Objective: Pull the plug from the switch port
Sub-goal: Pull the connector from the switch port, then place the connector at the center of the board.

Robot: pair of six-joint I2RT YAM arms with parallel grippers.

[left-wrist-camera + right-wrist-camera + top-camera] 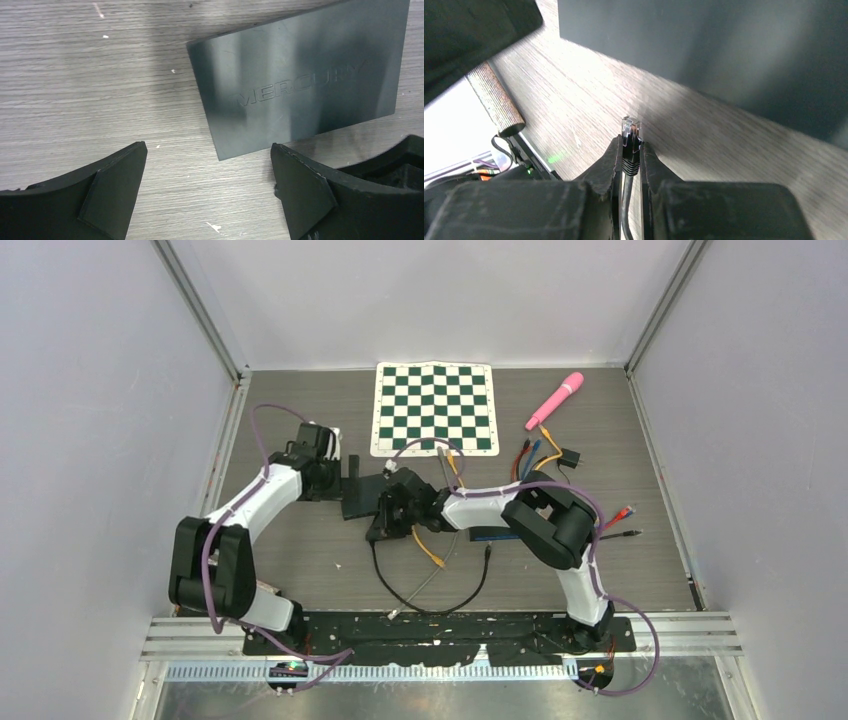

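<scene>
Clear plastic network plug with a black boot sits pinched in the right hand, its clear tip bare in the air and apart from the dark wall of the switch beyond it. No port shows in any view, so I cannot see the socket itself, but the plug looks already out.

Going from the left: the left hand stands wide open above the grey wood-grain tabletop and holds nothing. Its 2 fingers flank the near corner of the flat black switch box, which bears raised lettering on its lid. I cannot tell whether they touch it. The switch lies near the middle of the tabletop, a little left of centre, on the near side of the green-and-white checkered mat at the far edge.

To its right, the right hand is closed tight on the plug's boot, and the thin black cable runs down between its fingers.

By my reading the pull is at its end. The next move calls for drawing the plug straight back, well clear of the switch, then laying it on bare tabletop and opening the right hand. If the switch slides along, the left hand should steady it.
</scene>
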